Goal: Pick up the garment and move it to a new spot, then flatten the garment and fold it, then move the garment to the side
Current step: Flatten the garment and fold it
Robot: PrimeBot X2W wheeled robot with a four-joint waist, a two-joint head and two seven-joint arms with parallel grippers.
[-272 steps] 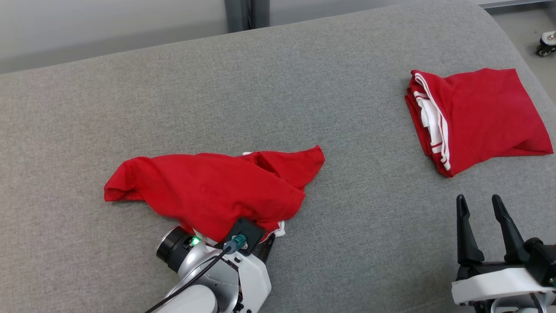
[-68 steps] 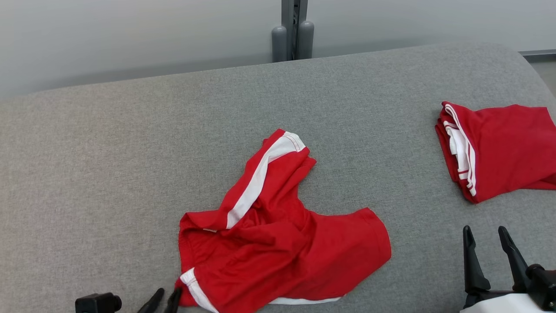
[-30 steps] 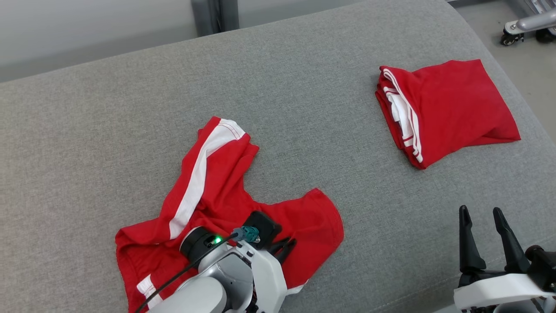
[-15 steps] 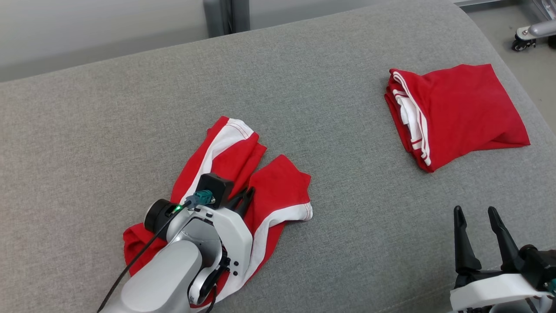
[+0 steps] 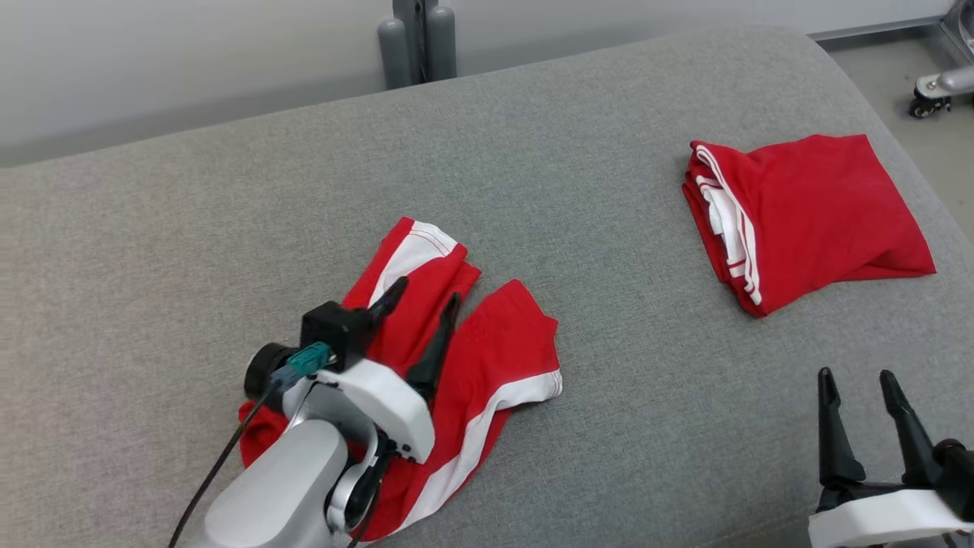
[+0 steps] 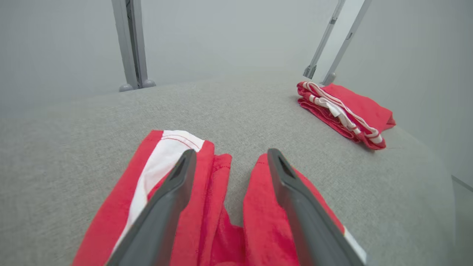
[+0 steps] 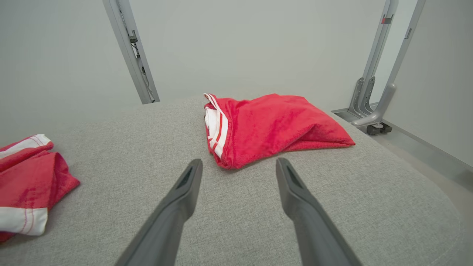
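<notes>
The garment [image 5: 502,358], red shorts with white side stripes, lies bunched and partly doubled over on the grey cushion [image 5: 228,213], left of the middle. My left gripper [image 5: 428,291] hovers just over it, open, one finger above each red leg and nothing between them. The left wrist view has the garment [image 6: 207,207] under the spread gripper [image 6: 232,153]. My right gripper [image 5: 856,374] stands open and empty at the lower right, well clear of the cloth. From the right wrist, that gripper [image 7: 238,162] points over bare cushion, with the garment's edge [image 7: 29,173] at far left.
A second red garment [image 5: 814,213], folded, lies at the cushion's right end, also in the wrist views [image 6: 343,111] [image 7: 273,122]. A grey post [image 5: 416,38] stands behind the cushion. A wheeled stand's foot [image 5: 940,87] sits on the floor at right.
My left gripper dragged the garment's right leg over beside the striped leg, then opened and let the cloth go. The head camera has shifted. The right gripper stayed open.
</notes>
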